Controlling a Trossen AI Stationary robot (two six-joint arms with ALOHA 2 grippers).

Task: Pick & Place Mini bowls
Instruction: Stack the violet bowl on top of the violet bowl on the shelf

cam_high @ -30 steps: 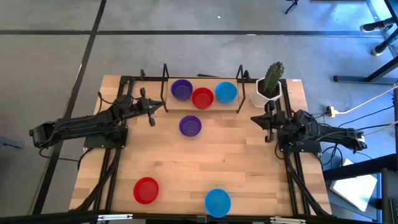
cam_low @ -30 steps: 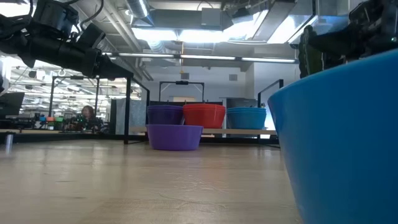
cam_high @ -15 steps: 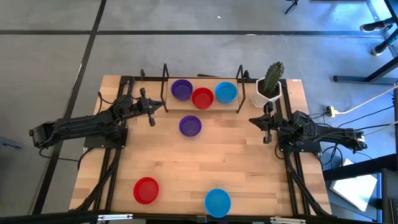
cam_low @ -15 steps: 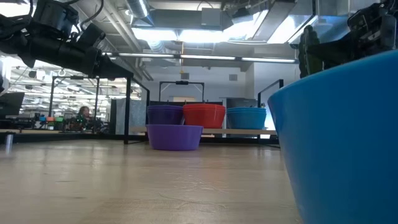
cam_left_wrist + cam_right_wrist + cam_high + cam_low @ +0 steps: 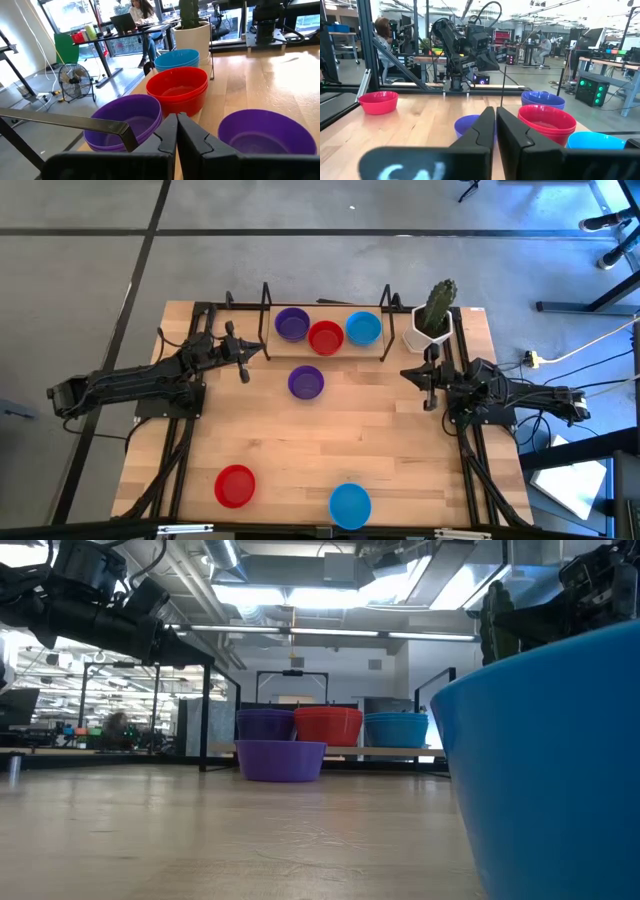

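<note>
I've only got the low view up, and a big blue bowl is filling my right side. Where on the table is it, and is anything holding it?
Observer: That loose blue bowl sits alone at the table's near edge. No gripper touches it.
Operator: Is there any bowl I can't see?
Observer: Yes. A loose red bowl lies to the left of the blue one, outside your view.
Operator: And where are the grippers?
Observer: Both are shut and empty. The left gripper hangs left of the loose purple bowl, and the right gripper hangs in front of the cactus pot.
</note>
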